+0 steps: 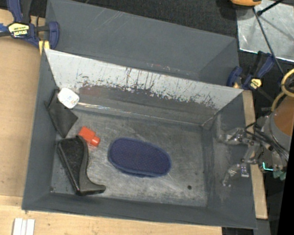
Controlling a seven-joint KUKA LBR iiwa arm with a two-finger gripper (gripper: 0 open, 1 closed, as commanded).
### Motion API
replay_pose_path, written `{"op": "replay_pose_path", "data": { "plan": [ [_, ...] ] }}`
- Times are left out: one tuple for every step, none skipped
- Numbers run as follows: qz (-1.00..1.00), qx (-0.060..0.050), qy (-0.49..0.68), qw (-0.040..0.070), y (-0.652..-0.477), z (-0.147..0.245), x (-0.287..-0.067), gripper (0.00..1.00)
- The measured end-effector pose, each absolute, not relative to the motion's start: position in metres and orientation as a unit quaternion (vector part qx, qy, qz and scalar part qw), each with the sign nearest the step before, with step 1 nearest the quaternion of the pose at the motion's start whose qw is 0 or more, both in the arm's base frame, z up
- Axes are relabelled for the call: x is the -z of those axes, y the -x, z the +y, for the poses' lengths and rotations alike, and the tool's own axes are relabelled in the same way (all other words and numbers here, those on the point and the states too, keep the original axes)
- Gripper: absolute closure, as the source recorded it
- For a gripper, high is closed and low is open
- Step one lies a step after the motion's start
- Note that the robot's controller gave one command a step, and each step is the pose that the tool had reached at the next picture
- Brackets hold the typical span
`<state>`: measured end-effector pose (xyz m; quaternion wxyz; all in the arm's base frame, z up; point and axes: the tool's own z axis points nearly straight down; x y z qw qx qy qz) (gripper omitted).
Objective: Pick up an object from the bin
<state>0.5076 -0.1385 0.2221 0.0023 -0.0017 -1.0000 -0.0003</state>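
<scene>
**A:** What are we seeing here, biggest thing first?

**B:** We are looking down into the grey metal bin [147,48]. The end effector [236,155] is hanging at the bin's right side, over the sloping right wall. We are not managing to tell whether it is open or closed.

**A:** And the loose things inside?

**B:** We are seeing a dark blue oval pad [139,158] lying flat near the middle of the floor. It is the thing nearest the end effector, yet well apart from it. A black angled tool [76,164] is lying along the floor's left side, its short foot pointing right at the front. Behind it a dark flat piece [63,116] is leaning in the far left corner, with a white round cap [68,98] sitting at its top end. Smallest, an orange-red block [89,136] is resting just beside the tool's upper end, between the tool and the pad.
</scene>
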Motion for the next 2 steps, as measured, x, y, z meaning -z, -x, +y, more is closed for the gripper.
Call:
{"op": "replay_pose_path", "data": {
  "plan": [
    [-1.000, 0.002, 0.025, 0.002, -0.546, -0.052, -0.109, 0.00],
    [-1.000, -0.001, 0.013, -0.004, -0.550, -0.001, -0.073, 0.00]
  ]
}}
